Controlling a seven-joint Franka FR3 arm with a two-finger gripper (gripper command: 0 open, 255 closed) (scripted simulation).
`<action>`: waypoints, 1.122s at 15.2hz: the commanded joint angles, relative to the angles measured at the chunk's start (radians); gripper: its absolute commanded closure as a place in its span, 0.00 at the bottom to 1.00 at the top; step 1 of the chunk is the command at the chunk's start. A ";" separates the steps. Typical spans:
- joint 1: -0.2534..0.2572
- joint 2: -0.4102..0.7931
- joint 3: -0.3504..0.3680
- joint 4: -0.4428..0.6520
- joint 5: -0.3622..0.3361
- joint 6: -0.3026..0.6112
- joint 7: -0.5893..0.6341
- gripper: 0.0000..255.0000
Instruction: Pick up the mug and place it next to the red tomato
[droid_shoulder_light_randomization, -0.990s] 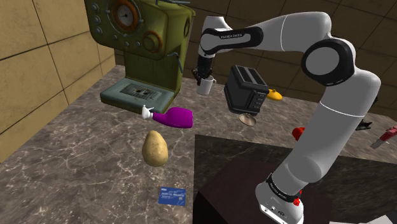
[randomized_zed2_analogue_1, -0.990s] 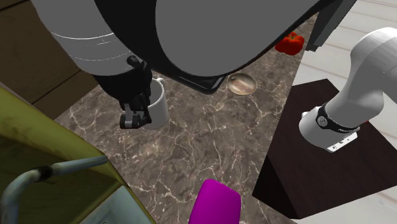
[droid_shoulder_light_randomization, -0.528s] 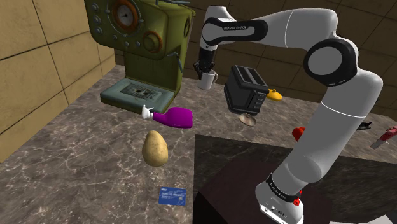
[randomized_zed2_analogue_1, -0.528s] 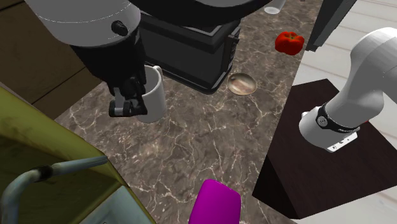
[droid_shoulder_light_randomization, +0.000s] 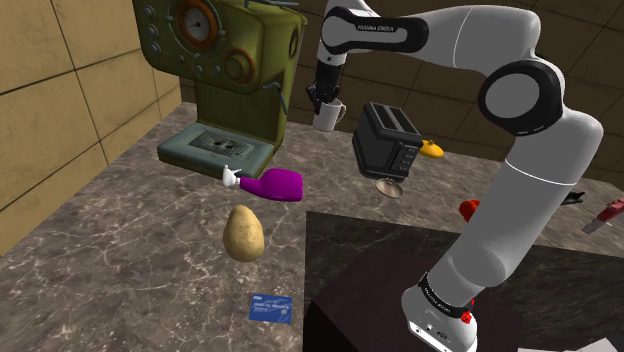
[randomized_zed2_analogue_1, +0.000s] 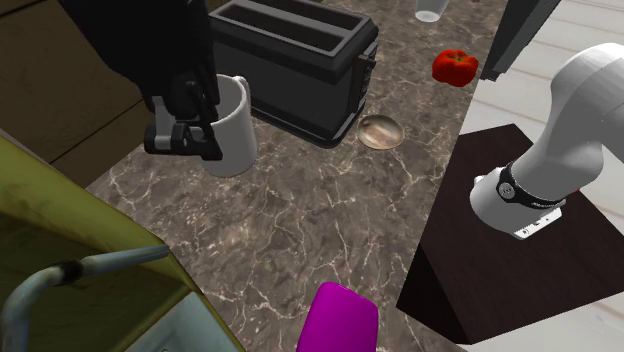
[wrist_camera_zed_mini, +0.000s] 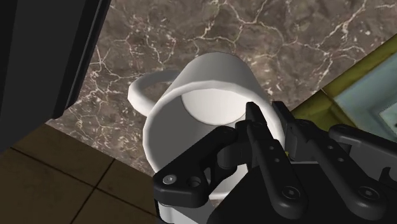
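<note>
Currently | fingers (randomized_zed2_analogue_1: 178, 135): clamped on white mug (randomized_zed2_analogue_1: 232, 135) rim | mug: hanging clear of counter (randomized_zed2_analogue_1: 330, 220), beside toaster (randomized_zed2_analogue_1: 300, 70)

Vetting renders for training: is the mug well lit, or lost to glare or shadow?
Second exterior view: the mug is evenly lit, no glare, its wall by the pincer shaded grey. Wrist view: its inside is softly shaded, rim bright. Shoulder view: it stands out against the brown wall.

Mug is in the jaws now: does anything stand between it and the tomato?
Yes. The black toaster stands on the counter between the mug and the tomato, and a small bowl sits beside the toaster. Carried above them, the mug would probably clear both.
</note>
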 joint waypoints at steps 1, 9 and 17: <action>0.000 0.004 0.000 0.034 0.000 -0.030 -0.001 1.00; -0.026 -0.142 -0.021 -0.100 0.004 -0.039 -0.050 1.00; -0.076 -0.409 -0.080 -0.395 -0.011 -0.005 -0.153 1.00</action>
